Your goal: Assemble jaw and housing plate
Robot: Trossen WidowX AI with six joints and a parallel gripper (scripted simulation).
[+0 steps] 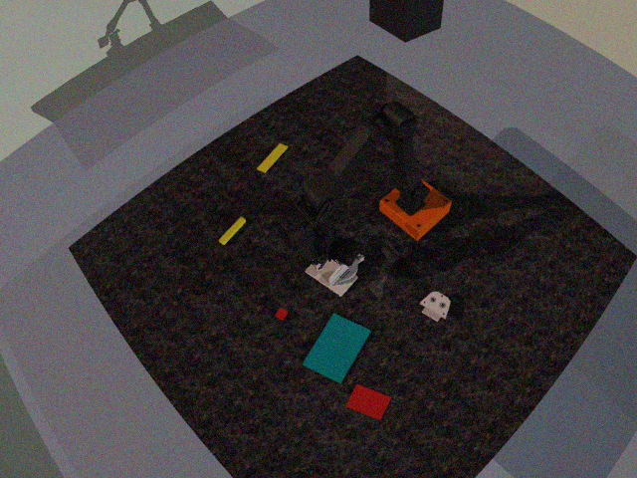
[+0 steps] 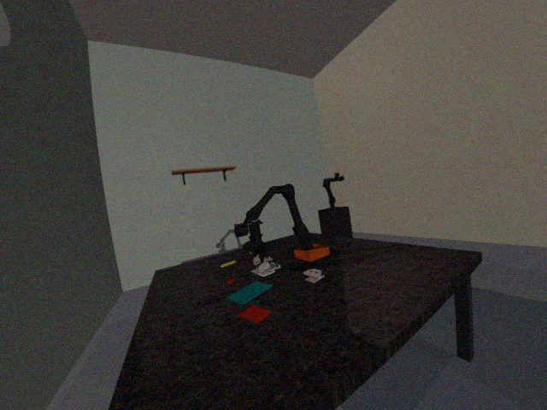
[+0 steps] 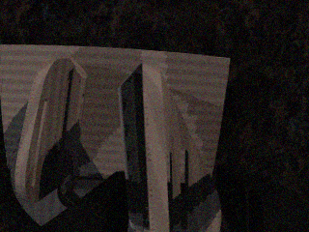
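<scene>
The gripper (image 1: pixel 326 245) (image 2: pixel 259 255) is closed on a pale part, its dark fingertips just above the pale base (image 1: pixel 318 275) (image 2: pixel 258 273) (image 3: pixel 200 72) and partly lost in shadow. In the wrist view, two upright pale parts stand over the base: the rounded part (image 3: pixel 35 121) at the left of the frame and the straight part (image 3: pixel 156 140) near its middle, with a gap between their upper ends. Which of them the gripper grips cannot be told, nor can the pins or the meshing of teeth be made out.

The housing plate (image 1: pixel 437 303) (image 2: pixel 313 272), pale and with two dark round marks, lies off the base, well apart from the gripper, toward the right of the top view. The base is not covered by it.

The arm (image 1: pixel 352 151) (image 2: pixel 289 201) arches back from the gripper to the orange surround (image 1: pixel 403 218) (image 2: pixel 311 254) about its foot. Near the base lie a small red piece (image 1: pixel 281 314) (image 2: pixel 230 281) and a teal sheet (image 1: pixel 336 348) (image 2: pixel 250 292); a red sheet (image 1: pixel 368 401) (image 2: pixel 255 313) lies just beyond the teal one. Two yellow bars, the near bar (image 1: pixel 232 230) (image 2: pixel 228 263) and the far bar (image 1: pixel 272 157), rest apart on the dark table (image 1: pixel 205 329) (image 2: pixel 265 366).
</scene>
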